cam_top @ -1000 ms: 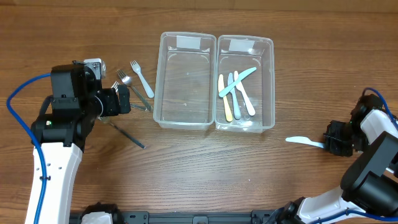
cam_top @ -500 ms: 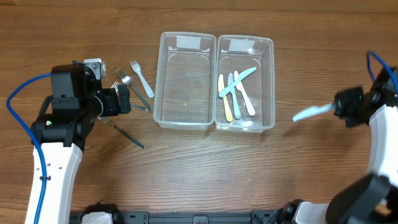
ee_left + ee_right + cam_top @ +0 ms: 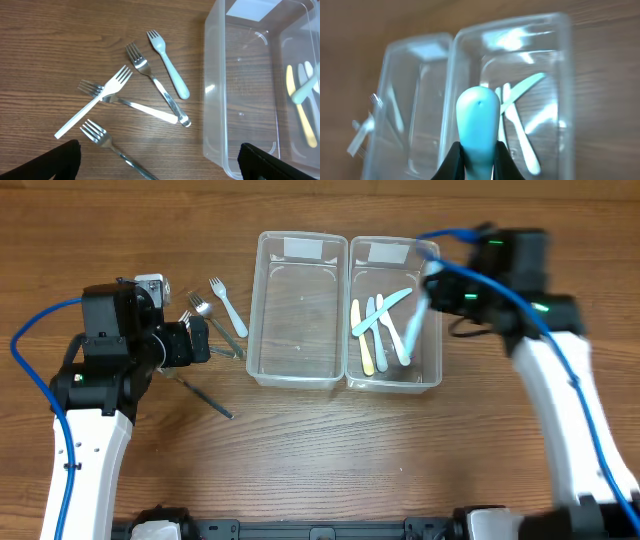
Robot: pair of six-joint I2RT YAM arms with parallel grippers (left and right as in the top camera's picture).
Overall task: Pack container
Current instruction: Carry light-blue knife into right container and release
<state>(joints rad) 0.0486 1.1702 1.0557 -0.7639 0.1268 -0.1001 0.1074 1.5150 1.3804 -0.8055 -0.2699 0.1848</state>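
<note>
overhead: the right gripper (image 3: 430,280) hangs over the right-hand clear plastic container (image 3: 438,330), pinching a pale blue plastic knife (image 3: 413,325) that slants down above the yellow, blue and white plastic knives (image 3: 375,330) lying inside. the left-hand clear plastic container (image 3: 254,310) stands against it, holding nothing. the left gripper (image 3: 200,342) hovers by the loose forks (image 3: 215,305) on the wooden bench (image 3: 320,460).

left wrist: the left gripper's fingers (image 3: 50,160) are spread wide and hold nothing. below them the metal forks (image 3: 150,85), a white plastic fork (image 3: 92,107) and a small pale blue plastic fork (image 3: 170,65) lie crossed, just beside the empty container.

right wrist: the view is blurred, but the right gripper is clamped on one end of the knife, its rounded end pointing at the container.

the step in hand looks like setting this knife with the others. it is best lowered until its free end is well inside the walls and turned along the container's long side. let go low, it should neither bounce out nor bridge the rim.
</note>
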